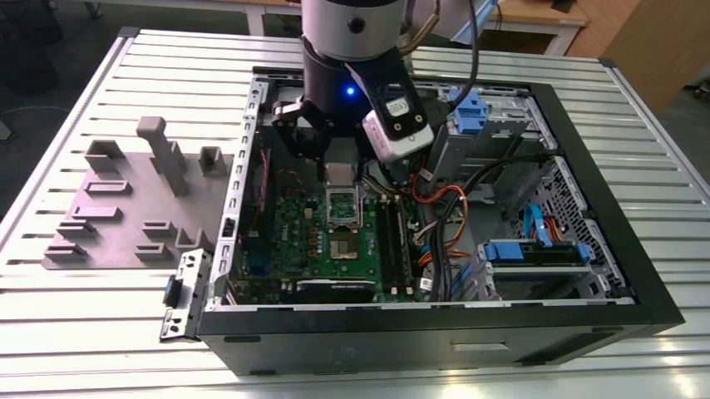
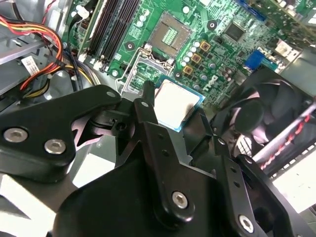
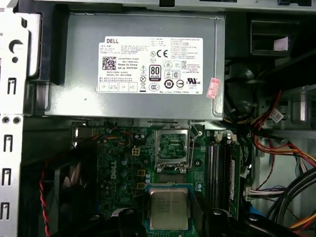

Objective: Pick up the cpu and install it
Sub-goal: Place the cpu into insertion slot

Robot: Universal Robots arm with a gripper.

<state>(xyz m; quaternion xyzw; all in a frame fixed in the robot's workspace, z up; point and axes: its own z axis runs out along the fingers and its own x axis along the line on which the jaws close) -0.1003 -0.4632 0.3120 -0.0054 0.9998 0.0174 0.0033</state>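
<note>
Silvery cpu (image 3: 169,206) is pinched tight in the gripper (image 3: 168,213) over the green motherboard (image 3: 114,154), open socket (image 1: 344,204) at about 6 o'clock from it in the exterior view.

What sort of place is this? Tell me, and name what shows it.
Probably a robotics lab bench for computer assembly trials: an open computer case sits on a slatted metal table, a grey fixture plate lies beside it, and a robot claw holds the cpu over the motherboard.
</note>
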